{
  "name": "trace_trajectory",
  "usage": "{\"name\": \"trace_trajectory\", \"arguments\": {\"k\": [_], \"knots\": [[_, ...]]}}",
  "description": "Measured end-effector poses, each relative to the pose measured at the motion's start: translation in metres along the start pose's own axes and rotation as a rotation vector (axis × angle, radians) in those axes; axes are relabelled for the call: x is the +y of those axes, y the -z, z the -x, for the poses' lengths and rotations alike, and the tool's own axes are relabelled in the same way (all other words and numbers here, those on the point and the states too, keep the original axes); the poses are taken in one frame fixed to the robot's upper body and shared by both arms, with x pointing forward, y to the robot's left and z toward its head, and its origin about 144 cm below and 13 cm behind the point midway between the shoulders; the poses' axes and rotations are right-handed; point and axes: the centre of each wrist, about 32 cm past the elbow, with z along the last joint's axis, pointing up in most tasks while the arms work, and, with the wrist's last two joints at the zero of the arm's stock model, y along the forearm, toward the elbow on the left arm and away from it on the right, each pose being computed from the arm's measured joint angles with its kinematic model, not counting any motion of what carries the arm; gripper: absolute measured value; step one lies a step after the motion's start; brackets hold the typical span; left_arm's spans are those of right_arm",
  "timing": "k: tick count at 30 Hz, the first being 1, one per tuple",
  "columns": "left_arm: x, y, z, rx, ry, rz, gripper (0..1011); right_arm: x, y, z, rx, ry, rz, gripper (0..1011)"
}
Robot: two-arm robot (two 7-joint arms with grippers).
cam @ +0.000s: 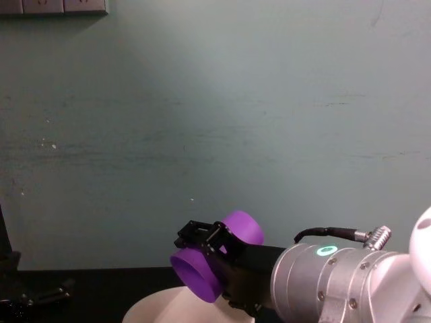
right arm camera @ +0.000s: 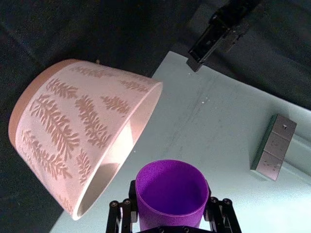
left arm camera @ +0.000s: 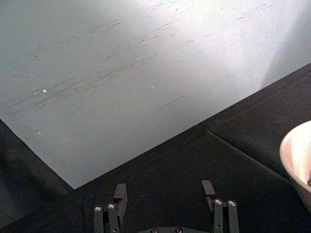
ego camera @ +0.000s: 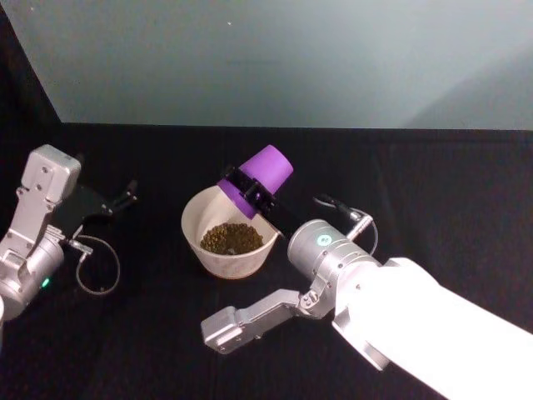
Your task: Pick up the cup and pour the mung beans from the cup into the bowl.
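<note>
The purple cup (ego camera: 268, 169) is tipped mouth-down over the back right rim of the cream bowl (ego camera: 237, 262). My right gripper (ego camera: 247, 190) is shut on it around the middle. A heap of mung beans (ego camera: 231, 238) lies in the bowl. In the right wrist view the cup (right arm camera: 171, 194) looks bare inside, with a finger (right arm camera: 119, 216) on each side and the leaf-patterned bowl (right arm camera: 73, 121) just beyond. The chest view shows the cup (cam: 202, 272) tilted above the bowl's rim (cam: 161, 306). My left gripper (ego camera: 125, 196) is held open above the table left of the bowl, its fingers (left arm camera: 120, 193) holding nothing.
A black cloth (ego camera: 433, 192) covers the table, ending at a pale green wall (ego camera: 291, 58). A cable loop (ego camera: 96, 271) hangs by the left arm. My right forearm (ego camera: 400, 308) crosses the front right. Wall sockets (cam: 54, 7) sit high on the wall.
</note>
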Motion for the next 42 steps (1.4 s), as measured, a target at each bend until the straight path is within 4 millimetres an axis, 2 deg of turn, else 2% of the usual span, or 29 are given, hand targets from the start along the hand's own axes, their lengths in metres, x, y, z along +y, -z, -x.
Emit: {"name": "trace_trajectory", "arguments": {"k": [8, 15, 23, 42], "knots": [[0.000, 0.000, 0.000, 0.000, 0.000, 0.000, 1000, -0.001, -0.005, 0.000, -0.116, 0.011, 0.012, 731], [0.000, 0.000, 0.000, 0.000, 0.000, 0.000, 1000, -0.003, -0.010, 0.002, -0.311, 0.045, 0.002, 731], [0.000, 0.000, 0.000, 0.000, 0.000, 0.000, 1000, -0.004, -0.012, 0.004, -0.417, 0.056, -0.013, 731], [0.000, 0.000, 0.000, 0.000, 0.000, 0.000, 1000, -0.004, -0.011, 0.004, -0.400, 0.061, -0.020, 731]]}}
